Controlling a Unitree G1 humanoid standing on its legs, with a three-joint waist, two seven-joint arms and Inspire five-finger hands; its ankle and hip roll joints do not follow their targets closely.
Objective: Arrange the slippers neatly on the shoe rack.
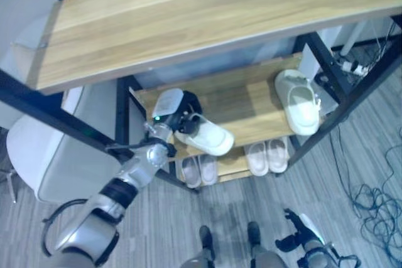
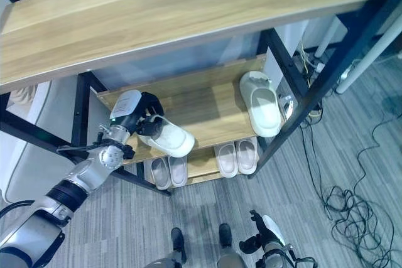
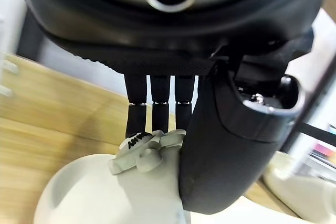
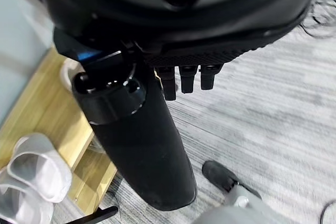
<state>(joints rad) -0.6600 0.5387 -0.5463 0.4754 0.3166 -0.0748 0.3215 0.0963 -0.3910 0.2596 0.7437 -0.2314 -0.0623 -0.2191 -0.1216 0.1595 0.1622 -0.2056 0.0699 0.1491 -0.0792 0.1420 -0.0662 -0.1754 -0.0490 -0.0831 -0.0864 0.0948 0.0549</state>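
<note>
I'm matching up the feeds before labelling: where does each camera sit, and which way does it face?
Left eye view: head, looking down at the shoe rack; left arm.
Right eye view: same, slightly offset.
Left wrist view: along the left robot hand gripping a white slipper.
Right wrist view: along the right robot hand, floorward.
Shared: the held slipper, middle shelf.

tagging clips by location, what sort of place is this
Probably a lab or office corner: a wooden shoe rack holding slippers, grey plank flooring, and loose cables trailing beside it.
</note>
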